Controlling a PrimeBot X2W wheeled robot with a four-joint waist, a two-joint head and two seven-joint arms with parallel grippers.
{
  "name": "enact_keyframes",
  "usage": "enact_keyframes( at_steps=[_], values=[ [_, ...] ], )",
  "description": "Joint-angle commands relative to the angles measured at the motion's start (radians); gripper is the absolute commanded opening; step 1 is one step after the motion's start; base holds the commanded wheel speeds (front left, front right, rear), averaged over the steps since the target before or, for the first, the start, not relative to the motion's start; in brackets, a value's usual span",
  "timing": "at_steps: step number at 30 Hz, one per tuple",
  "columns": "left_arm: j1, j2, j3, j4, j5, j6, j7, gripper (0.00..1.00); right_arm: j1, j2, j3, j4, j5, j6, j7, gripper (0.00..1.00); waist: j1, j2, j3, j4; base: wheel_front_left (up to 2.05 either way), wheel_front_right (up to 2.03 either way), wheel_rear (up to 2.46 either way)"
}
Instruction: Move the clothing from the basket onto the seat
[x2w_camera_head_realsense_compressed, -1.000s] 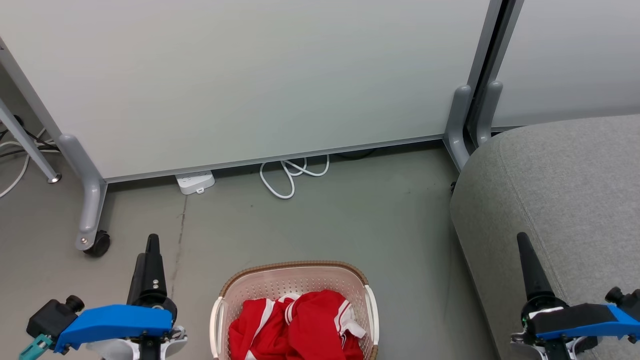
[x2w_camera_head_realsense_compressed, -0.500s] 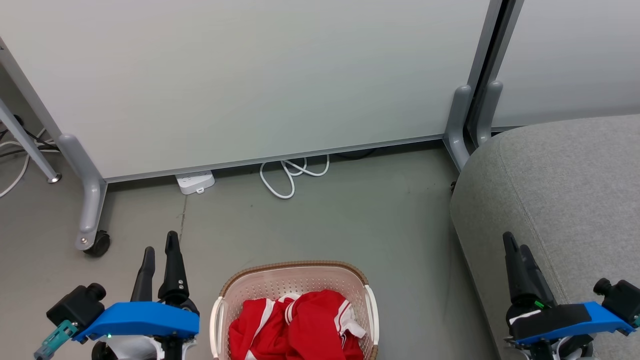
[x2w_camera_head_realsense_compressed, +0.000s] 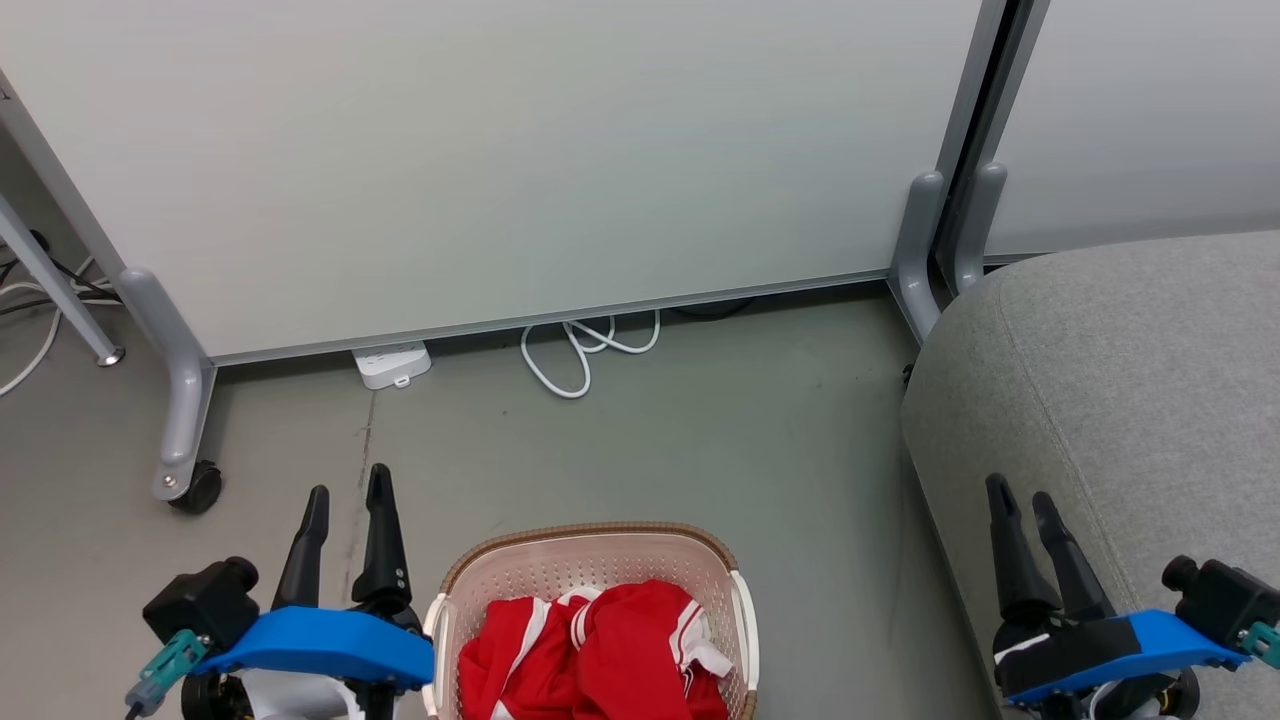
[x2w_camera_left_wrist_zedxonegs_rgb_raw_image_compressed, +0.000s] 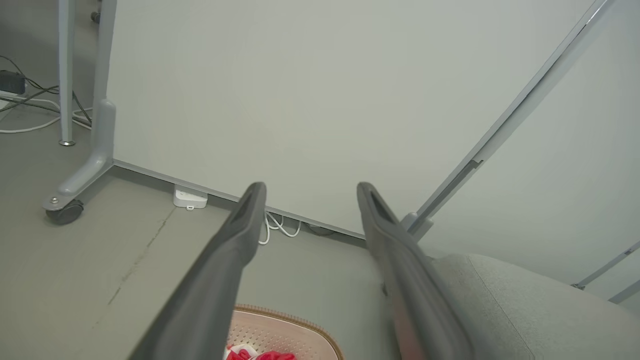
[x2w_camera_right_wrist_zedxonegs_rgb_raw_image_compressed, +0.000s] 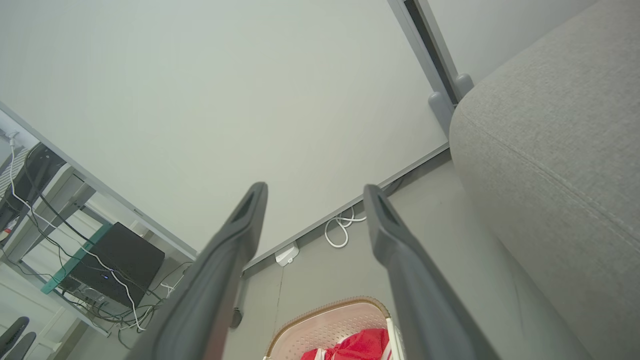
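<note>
The red clothing (x2w_camera_head_realsense_compressed: 600, 650) with white stripes lies bunched in the cream basket (x2w_camera_head_realsense_compressed: 590, 535), which stands on the floor at the bottom middle of the head view. The grey seat (x2w_camera_head_realsense_compressed: 1130, 400) rises at the right. My left gripper (x2w_camera_head_realsense_compressed: 347, 493) hangs open just left of the basket, above the floor. My right gripper (x2w_camera_head_realsense_compressed: 1020, 495) is open over the seat's left edge. In the left wrist view the basket rim (x2w_camera_left_wrist_zedxonegs_rgb_raw_image_compressed: 285, 316) and a bit of clothing (x2w_camera_left_wrist_zedxonegs_rgb_raw_image_compressed: 255, 355) show between the open fingers (x2w_camera_left_wrist_zedxonegs_rgb_raw_image_compressed: 240, 235). The right wrist view shows the basket (x2w_camera_right_wrist_zedxonegs_rgb_raw_image_compressed: 325, 320), clothing (x2w_camera_right_wrist_zedxonegs_rgb_raw_image_compressed: 360, 347) and seat (x2w_camera_right_wrist_zedxonegs_rgb_raw_image_compressed: 550, 150).
A pale partition wall (x2w_camera_head_realsense_compressed: 500, 150) on wheeled grey feet (x2w_camera_head_realsense_compressed: 180, 420) stands behind the basket. A white power strip (x2w_camera_head_realsense_compressed: 392, 363) and a looped white cable (x2w_camera_head_realsense_compressed: 580, 350) lie at its base. More cables (x2w_camera_head_realsense_compressed: 30, 300) trail at the far left. Bare grey floor (x2w_camera_head_realsense_compressed: 750, 430) separates basket and seat.
Both grippers have stayed open and swung inward: the left one moved right toward the basket, the right one moved left along the seat's edge. Basket and clothing have not moved.
</note>
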Motion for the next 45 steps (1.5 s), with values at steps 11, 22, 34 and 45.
enact_keyframes(
  at_steps=[11, 22, 34, 45],
  values=[
    [-0.022, 0.011, -0.034, 0.001, 0.135, 0.007, -0.035, 1.00, 0.005, -0.006, 0.016, 0.004, -0.132, 0.002, -0.036, 1.00, 0.0000, 0.0000, 0.000, 0.003, 0.00, 0.00, 0.00],
    [-0.020, 0.014, -0.060, 0.010, 0.243, 0.010, -0.062, 1.00, 0.010, -0.007, 0.033, 0.013, -0.239, 0.002, -0.062, 1.00, 0.0000, 0.0000, -0.002, 0.004, 0.00, 0.00, 0.00],
    [-0.019, 0.012, -0.076, 0.030, 0.346, 0.008, -0.089, 1.00, 0.012, -0.011, 0.046, 0.028, -0.338, 0.002, -0.089, 1.00, 0.0000, 0.0000, -0.004, 0.007, 0.00, 0.00, 0.00],
    [-0.019, 0.010, -0.086, 0.045, 0.429, 0.003, -0.110, 1.00, 0.016, -0.012, 0.057, 0.035, -0.422, 0.002, -0.110, 1.00, 0.0000, 0.0000, -0.005, 0.009, 0.00, 0.00, 0.00]
  ],
)
